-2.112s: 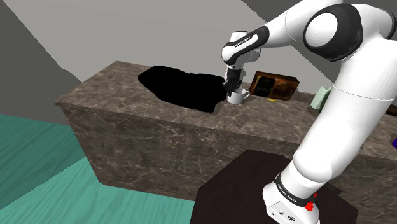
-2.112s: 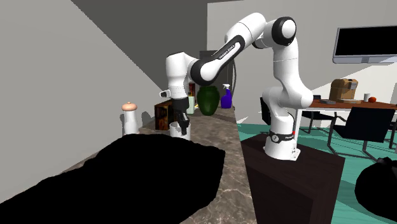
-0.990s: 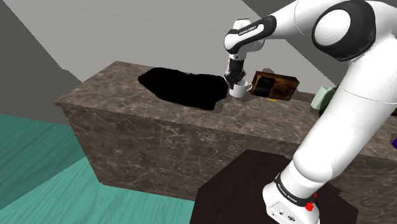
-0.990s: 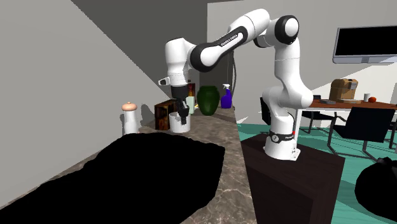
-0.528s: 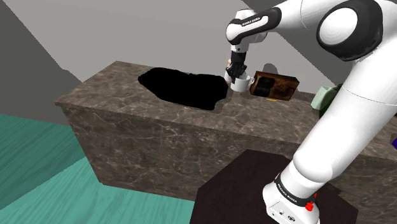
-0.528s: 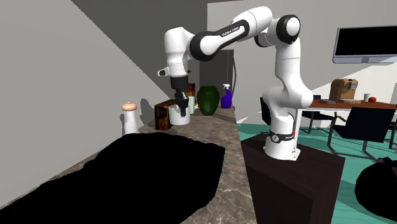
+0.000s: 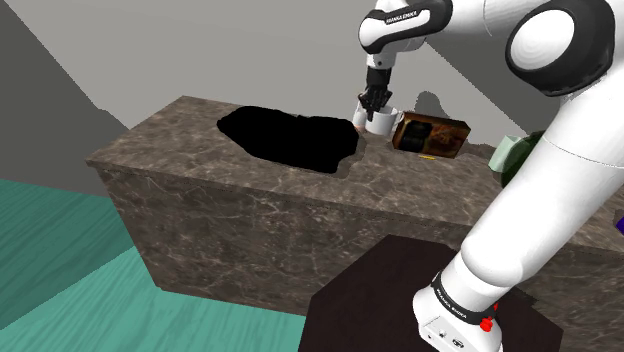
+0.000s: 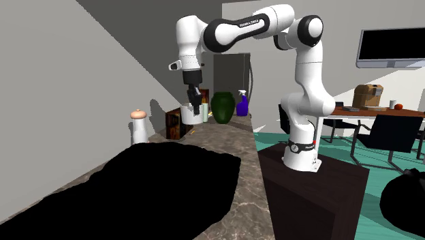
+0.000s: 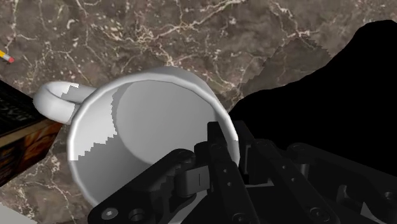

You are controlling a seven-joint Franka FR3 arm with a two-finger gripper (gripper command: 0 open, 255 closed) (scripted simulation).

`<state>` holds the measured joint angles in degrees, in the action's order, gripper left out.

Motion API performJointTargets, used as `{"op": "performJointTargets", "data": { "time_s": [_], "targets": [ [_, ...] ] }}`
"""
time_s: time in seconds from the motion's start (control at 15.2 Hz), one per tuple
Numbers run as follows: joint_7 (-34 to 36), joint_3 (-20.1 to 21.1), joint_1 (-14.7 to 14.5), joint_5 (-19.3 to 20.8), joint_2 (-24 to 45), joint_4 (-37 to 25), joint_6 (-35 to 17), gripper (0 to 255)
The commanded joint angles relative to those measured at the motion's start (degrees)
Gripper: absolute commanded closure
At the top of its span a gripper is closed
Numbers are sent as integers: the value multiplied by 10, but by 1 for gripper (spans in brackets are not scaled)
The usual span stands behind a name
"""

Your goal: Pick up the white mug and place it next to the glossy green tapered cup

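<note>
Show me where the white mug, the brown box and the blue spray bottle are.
white mug [image 9: 146,127]: wrist view, on its inside.
brown box [image 7: 432,136]: shoulder view, on its broad face.
blue spray bottle [image 8: 242,106]: second exterior view, on its body.

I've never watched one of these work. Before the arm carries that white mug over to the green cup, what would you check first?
1. Grip: the black two-finger gripper clasps the wall of the white mug, one finger inside, one outside: ok.
2. Lift: the mug hangs above the brown marbled counter: ok.
3. Mug upright, mouth up: ok.
4. Straight path: a dark brown box stands between the mug and the pale green tapered cup, so the mug must pass over or around it: not ok.
5. Free spot beside the cup: the arm hides part of it: cannot tell.
</note>
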<state>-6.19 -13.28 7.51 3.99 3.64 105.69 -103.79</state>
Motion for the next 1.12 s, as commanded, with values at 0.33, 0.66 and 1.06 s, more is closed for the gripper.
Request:
{"op": "performJointTargets", "data": {
  "time_s": [0.33, 0.66, 1.06],
  "targets": [
    [-4, 0, 0, 0, -4, -49, 52, 255],
    [-6, 0, 0, 0, -4, -87, 91, 255],
    [-21, -6, 6, 1, -8, -118, 124, 255]
  ]
}}
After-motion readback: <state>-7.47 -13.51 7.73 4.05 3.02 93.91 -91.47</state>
